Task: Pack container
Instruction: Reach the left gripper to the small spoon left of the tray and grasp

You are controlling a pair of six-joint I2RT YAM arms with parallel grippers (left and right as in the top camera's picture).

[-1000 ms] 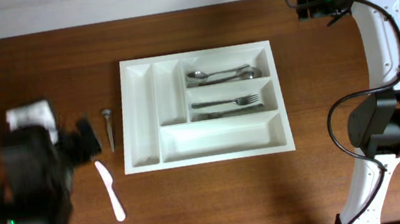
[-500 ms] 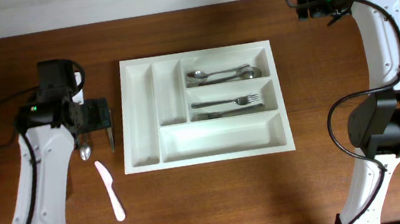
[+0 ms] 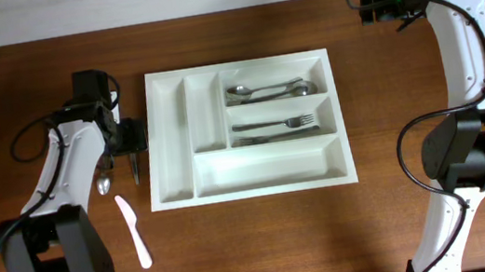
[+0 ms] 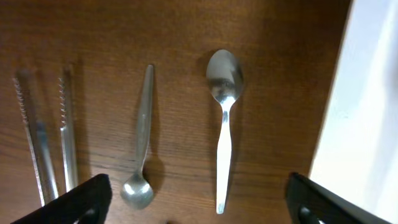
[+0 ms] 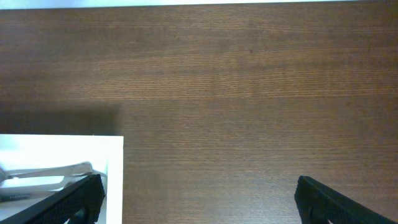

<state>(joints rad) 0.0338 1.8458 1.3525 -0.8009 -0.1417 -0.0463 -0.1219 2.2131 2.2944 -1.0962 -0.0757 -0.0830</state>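
Note:
The white container lies mid-table, with spoons in its upper right compartment and forks in the one below. Its edge shows in the left wrist view. My left gripper hovers open and empty over loose cutlery left of the container. The left wrist view shows its fingers spread wide above a spoon, a smaller spoon and metal tongs. My right gripper is open and empty, high at the far right; its fingers frame bare table beside the container's corner.
A pale pink plastic knife lies on the table in front of the left gripper. The smaller spoon's bowl shows beside the left arm. The container's two narrow compartments and its long front compartment hold nothing. The table's far edge meets a white wall.
My left arm came down and slightly to the right, and now hovers over the cutlery beside the container. The right arm has not moved.

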